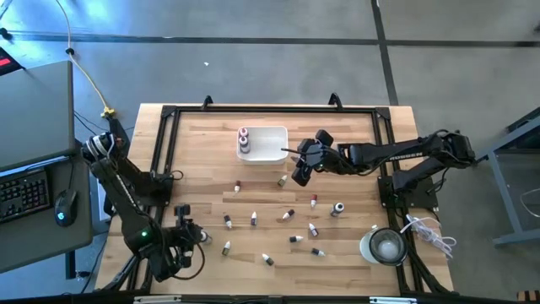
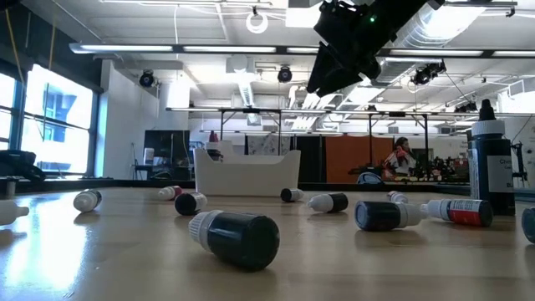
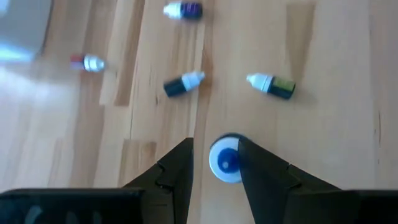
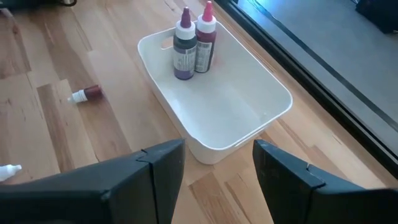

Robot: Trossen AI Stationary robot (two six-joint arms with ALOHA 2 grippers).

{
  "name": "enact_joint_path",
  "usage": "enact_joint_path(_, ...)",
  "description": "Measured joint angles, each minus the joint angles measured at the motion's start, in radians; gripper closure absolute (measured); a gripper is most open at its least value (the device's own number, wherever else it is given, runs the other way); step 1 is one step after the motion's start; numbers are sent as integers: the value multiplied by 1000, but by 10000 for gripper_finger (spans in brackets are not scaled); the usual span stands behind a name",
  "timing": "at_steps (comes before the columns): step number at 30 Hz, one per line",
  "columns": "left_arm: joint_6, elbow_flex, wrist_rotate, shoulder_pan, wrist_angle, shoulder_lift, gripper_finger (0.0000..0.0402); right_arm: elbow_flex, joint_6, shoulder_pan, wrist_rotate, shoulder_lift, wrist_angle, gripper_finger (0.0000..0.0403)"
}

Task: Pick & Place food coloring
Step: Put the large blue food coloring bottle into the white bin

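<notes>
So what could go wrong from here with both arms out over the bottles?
The left gripper sits open above an upright bottle; a slightly off-centre close could tip it over. The two bottles in the white tray stand side by side, so the next drop by the open, empty right gripper could knock them down. Loose bottles lie on their sides and could roll if brushed.

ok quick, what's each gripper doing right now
left gripper: open, fingers above an upright bottle, not gripping.
right gripper: open, empty, by the white tray.
</notes>
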Motion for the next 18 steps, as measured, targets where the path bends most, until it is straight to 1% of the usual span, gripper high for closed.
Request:
enact_joint_path(9, -14, 0, 35, 0, -1, 0, 280, 0, -3, 0, -8, 0, 6, 219)
enact_joint_path(15, -14, 0, 39, 0, 1, 0, 280, 0, -4, 0, -8, 0, 5, 219)
enact_joint_path(18, -12, 0, 45, 0, 22, 0, 291, 0, -5, 0, -8, 0, 5, 219)
